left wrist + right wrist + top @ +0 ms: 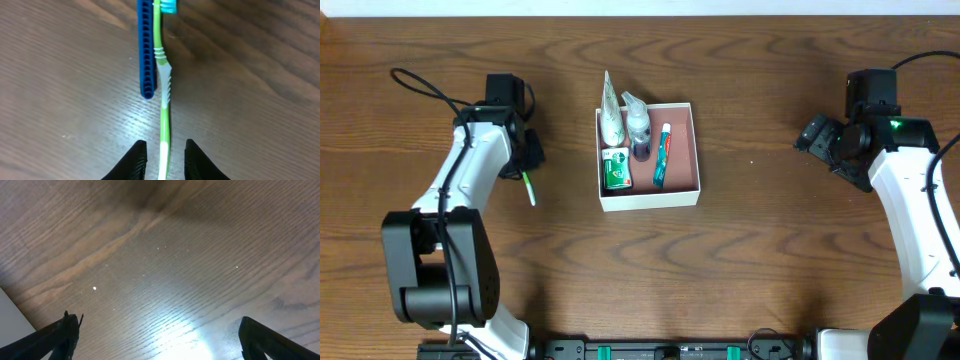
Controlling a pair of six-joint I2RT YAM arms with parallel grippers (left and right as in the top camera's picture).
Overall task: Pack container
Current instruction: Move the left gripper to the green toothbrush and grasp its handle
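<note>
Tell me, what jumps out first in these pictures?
A white box sits at the middle of the table, toiletries on its pink floor. To its left, the left gripper straddles a green toothbrush with a blue comb beside it. The right gripper hangs wide open at the far right.

left arm [470, 170]: white links, black joints, black cable [420, 84] | right arm [910, 195]: white, green light [896, 125] | left tool [164, 145]: black

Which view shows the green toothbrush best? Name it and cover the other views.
Left wrist: the green toothbrush spans the frame, blue bristles to handle, between the fingers of the left gripper. Overhead shows only a short green end; right wrist shows just table and the white box's edge.
</note>
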